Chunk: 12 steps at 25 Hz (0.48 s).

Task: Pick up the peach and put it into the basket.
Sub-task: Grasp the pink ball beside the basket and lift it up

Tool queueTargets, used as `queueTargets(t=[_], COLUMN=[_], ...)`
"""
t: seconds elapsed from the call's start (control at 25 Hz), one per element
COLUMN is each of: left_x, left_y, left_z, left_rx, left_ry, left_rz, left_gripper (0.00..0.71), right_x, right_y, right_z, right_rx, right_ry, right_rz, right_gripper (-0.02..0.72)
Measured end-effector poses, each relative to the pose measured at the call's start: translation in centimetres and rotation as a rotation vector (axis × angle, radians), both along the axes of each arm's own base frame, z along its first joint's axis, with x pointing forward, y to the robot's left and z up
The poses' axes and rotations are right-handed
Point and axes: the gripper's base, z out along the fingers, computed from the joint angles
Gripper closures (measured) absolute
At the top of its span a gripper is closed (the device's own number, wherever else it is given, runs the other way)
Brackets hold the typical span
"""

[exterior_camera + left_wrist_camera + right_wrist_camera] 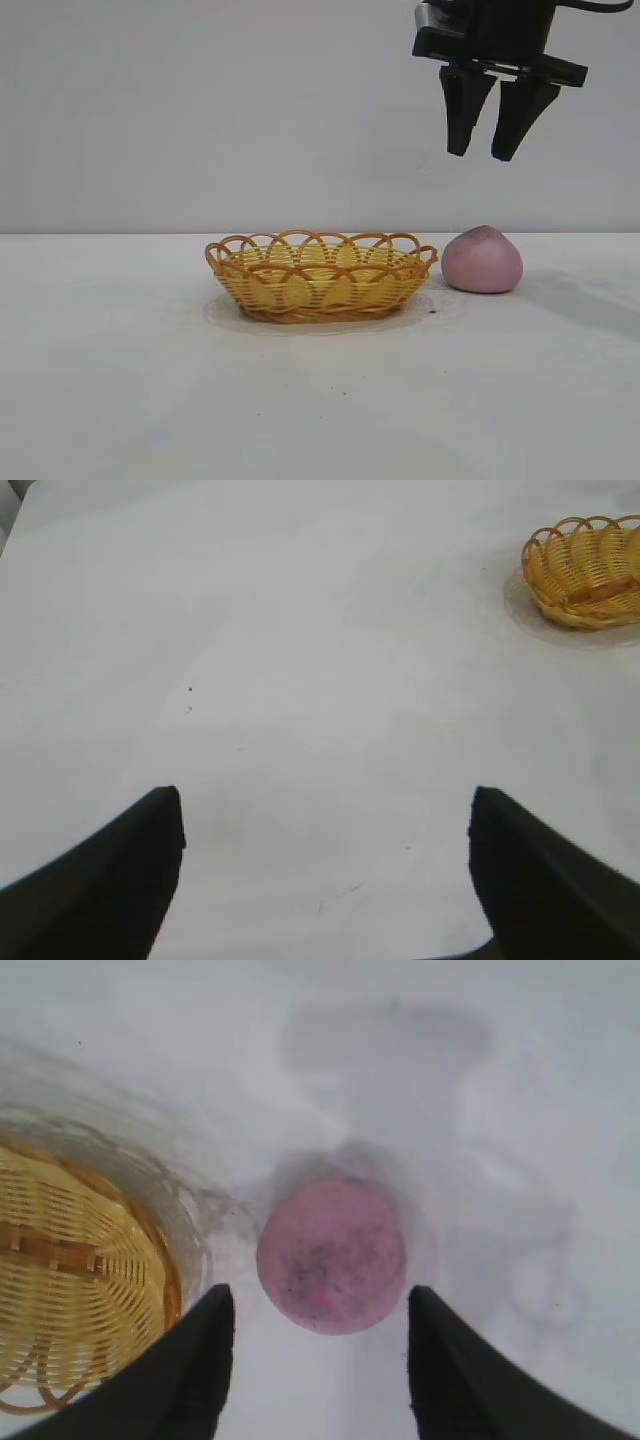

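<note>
Exterior view — white table (120, 400), grey wall (200, 100).

The peach (482, 260) under my right gripper (494, 152) looks matt and pale pink, its skin finely speckled with dark flecks in my right wrist view, with no shine on it. The basket (320, 277) is woven wicker-like strand in yellow-orange, ribbed and rough across the weave, with a slight plastic sheen along the looped rim. The bench (120, 380) is a smooth, matt white surface with a few tiny dark specks, and my fingers (462, 110), like those of my left gripper (325, 875), look like hard, matt black plastic.
</note>
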Motion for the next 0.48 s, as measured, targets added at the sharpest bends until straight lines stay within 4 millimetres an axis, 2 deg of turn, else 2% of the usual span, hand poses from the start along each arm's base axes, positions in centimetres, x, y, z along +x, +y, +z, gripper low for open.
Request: queueTargets(t=[0.24,0.48], left_x=[0.0,0.0], left_y=[0.0,0.0], left_z=[0.0,0.0], left_rx=[0.0,0.0], left_ry=[0.0,0.0], left_rz=[0.0,0.0], left_gripper=[0.191,0.191], right_x=[-0.8,-0.5], right_y=[0.3,0.4], right_z=[-2.2,-4.6], right_rx=[-0.016,-0.028], right_ry=[0.076,0.126], right_rz=[0.006,0.005], right_gripper=[0.321,0.321])
